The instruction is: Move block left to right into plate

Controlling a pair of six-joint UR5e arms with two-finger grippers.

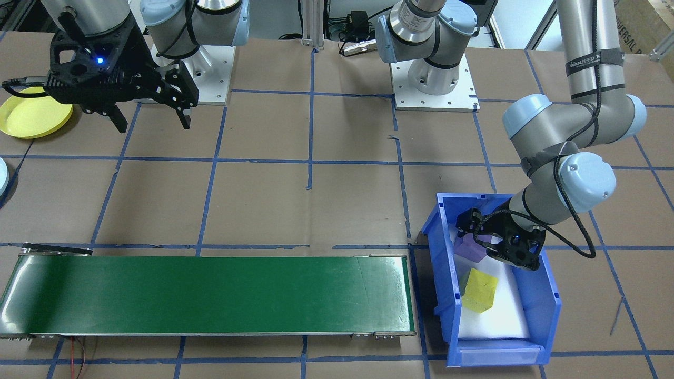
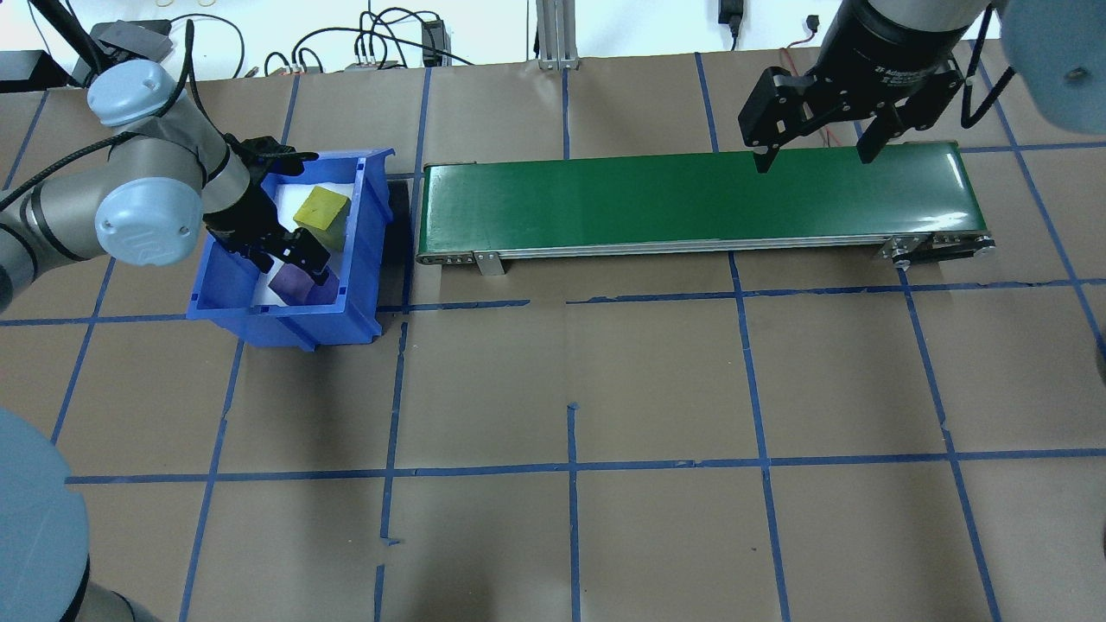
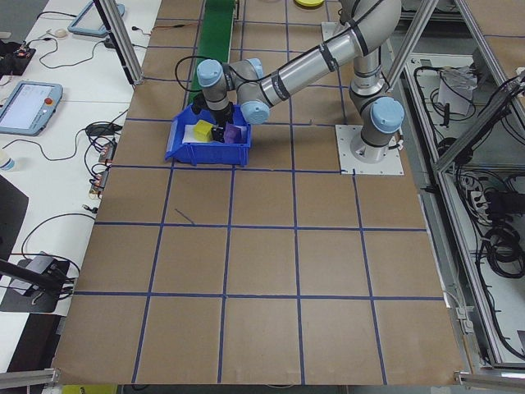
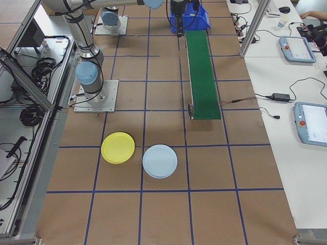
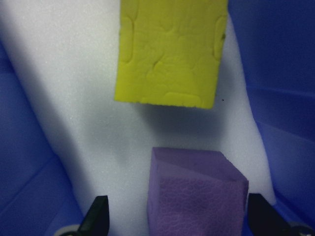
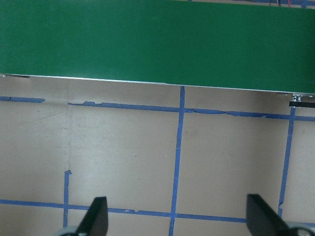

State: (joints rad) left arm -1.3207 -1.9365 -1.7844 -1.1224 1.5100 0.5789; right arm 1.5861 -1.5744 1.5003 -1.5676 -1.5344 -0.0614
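Note:
In the left wrist view a purple block (image 5: 197,191) sits on white foam between my left gripper's fingers (image 5: 97,219), which stand apart from it. My left gripper (image 5: 179,219) is open, lowered into the blue bin (image 2: 363,233) over that purple block (image 2: 294,287). A yellow block (image 2: 321,212) lies further along in the bin. My right gripper (image 2: 812,160) hangs open and empty above the table beside the green conveyor belt (image 2: 691,194). The yellow plate (image 1: 34,118) lies on the table beside my right gripper (image 1: 152,125).
A light blue plate (image 4: 160,161) lies next to the yellow plate (image 4: 118,148). The belt (image 1: 210,295) runs from the bin (image 1: 547,310) toward the right arm's side. Both arm bases stand on white mounts (image 1: 434,89). An operators' desk with tablets runs along one side of the table.

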